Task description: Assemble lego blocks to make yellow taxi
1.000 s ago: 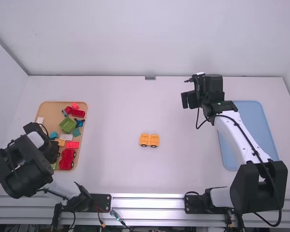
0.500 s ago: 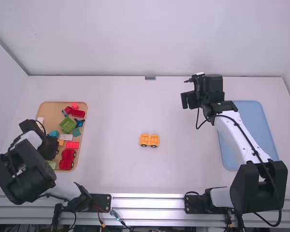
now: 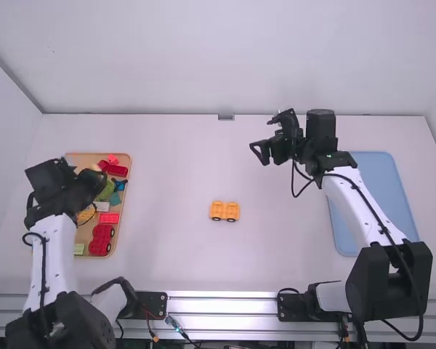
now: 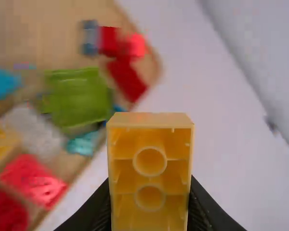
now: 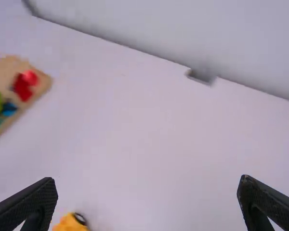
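A: Bench seen from above, twelve o'clock at the far wall. Where does the taxi's wheeled piece lie?

B: The yellow wheeled piece rests near the dial's hub, apart from both claws, its dark wheels toward six o'clock.

A: And the left claw?

B: At nine o'clock, above the wooden tray. Its fingers are clamped on a yellow block, whose hollow underside, with two round tubes, faces the wrist camera.

A: The right claw?

B: At one o'clock from the wheeled piece, raised over the bench, its fingers spread apart with nothing between them.

A: Contents of the tray, reckoned from its own centre?

B: Red blocks at one o'clock; a green block, partly covered by the left arm, between twelve and one; a flat red block at four; a red wheeled piece between five and six.

A: The blue tray?

B: Three o'clock on the bench, beside the right arm.
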Robot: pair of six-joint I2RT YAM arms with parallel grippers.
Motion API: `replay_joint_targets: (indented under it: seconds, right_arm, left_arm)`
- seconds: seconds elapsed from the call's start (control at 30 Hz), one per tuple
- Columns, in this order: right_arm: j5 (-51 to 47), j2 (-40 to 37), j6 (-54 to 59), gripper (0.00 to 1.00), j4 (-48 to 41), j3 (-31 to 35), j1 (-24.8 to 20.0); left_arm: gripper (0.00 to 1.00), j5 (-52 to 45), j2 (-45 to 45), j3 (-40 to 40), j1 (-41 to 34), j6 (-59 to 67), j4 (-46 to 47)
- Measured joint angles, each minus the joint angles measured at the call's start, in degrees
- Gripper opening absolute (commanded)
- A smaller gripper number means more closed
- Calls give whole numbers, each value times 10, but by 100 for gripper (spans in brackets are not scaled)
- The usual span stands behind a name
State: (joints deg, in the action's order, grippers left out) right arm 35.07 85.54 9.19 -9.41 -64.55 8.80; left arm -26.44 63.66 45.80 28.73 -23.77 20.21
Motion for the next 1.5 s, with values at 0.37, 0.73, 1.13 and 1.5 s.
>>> replay_joint_targets:
  seconds: [0.37, 0.73, 1.13, 1.5]
  right_arm:
    - [257, 115, -11, 99, 180, -12, 66]
    - [488, 203, -152, 89, 403, -12, 60]
    - [524, 207, -186, 71, 397, -12, 82]
    - [517, 207, -193, 61, 387, -12, 87]
  left_arm:
    - [11, -148, 52, -59, -247, 33, -298]
    - [4, -320, 188, -83, -348, 6, -578]
    - [2, -406, 270, -83, -354, -35, -727]
    - [2, -415, 270, -83, -354, -36, -750]
